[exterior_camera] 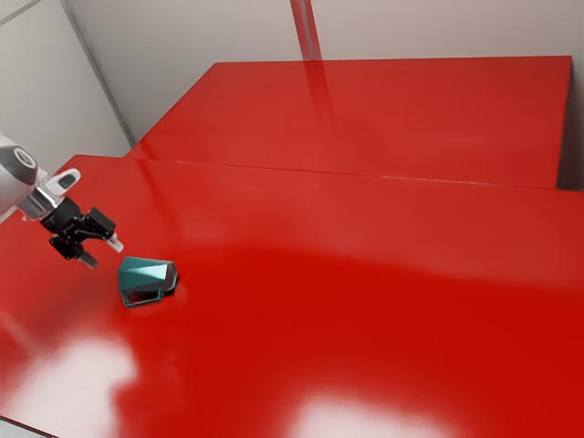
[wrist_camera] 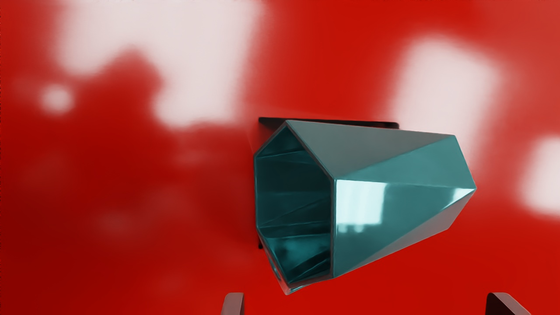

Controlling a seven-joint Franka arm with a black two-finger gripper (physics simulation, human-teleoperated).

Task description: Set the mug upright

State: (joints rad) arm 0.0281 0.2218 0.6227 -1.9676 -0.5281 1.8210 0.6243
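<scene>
A teal faceted mug (exterior_camera: 144, 275) lies on its side on the red table, toward the exterior view's left. My black gripper (exterior_camera: 102, 255) hangs above the table just beyond the mug's end on the exterior view's left, apart from it. In the wrist view the mug (wrist_camera: 385, 201) shows its hollow mouth and its tapering body. The gripper (wrist_camera: 365, 304) is open there, its two fingertips wide apart with bare red surface between them. The handle is hard to make out in the wrist view; in the exterior view an angular loop runs along the mug's lower side.
The glossy red table (exterior_camera: 365, 301) carries bright reflections. A second red surface (exterior_camera: 383, 119) adjoins its far edge, with a pale wall (exterior_camera: 182, 36) behind. The near table edge crosses the exterior view's lower left corner.
</scene>
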